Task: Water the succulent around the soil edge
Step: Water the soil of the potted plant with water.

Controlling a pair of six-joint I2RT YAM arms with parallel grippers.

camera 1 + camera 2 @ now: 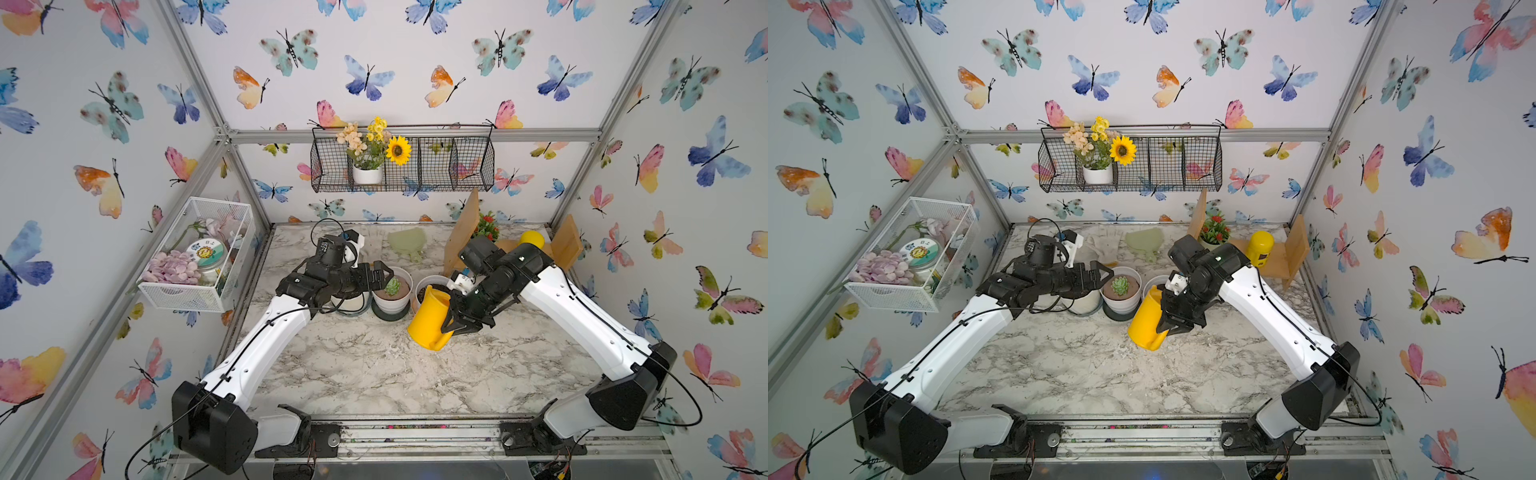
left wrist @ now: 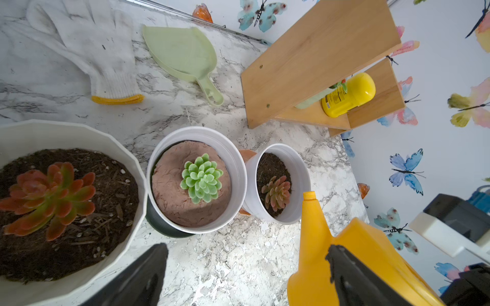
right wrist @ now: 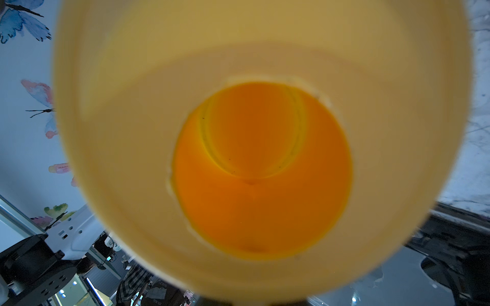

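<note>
Three potted succulents stand in a row. A green succulent (image 2: 201,178) (image 1: 392,286) grows in tan soil in the middle white pot (image 2: 236,164). To its sides, in dark soil, are a reddish one in a small pot (image 2: 299,169) and a red one in a large pot (image 2: 79,129). My right gripper (image 1: 461,322) (image 1: 1173,324) is shut on the yellow watering can (image 1: 430,320) (image 2: 318,251), tilted, with its spout tip (image 2: 309,196) by the small pot's rim. The can's inside (image 3: 262,169) fills the right wrist view. My left gripper (image 1: 380,279) (image 2: 246,278) hovers open beside the middle pot, holding nothing.
Behind the pots lie a white glove (image 2: 87,45) and a green scoop (image 2: 183,53). A wooden shelf (image 2: 318,58) with a yellow bottle (image 2: 350,95) stands at the back right. A black wire basket (image 1: 403,166) hangs on the back wall, and a white mesh basket (image 1: 195,257) on the left wall.
</note>
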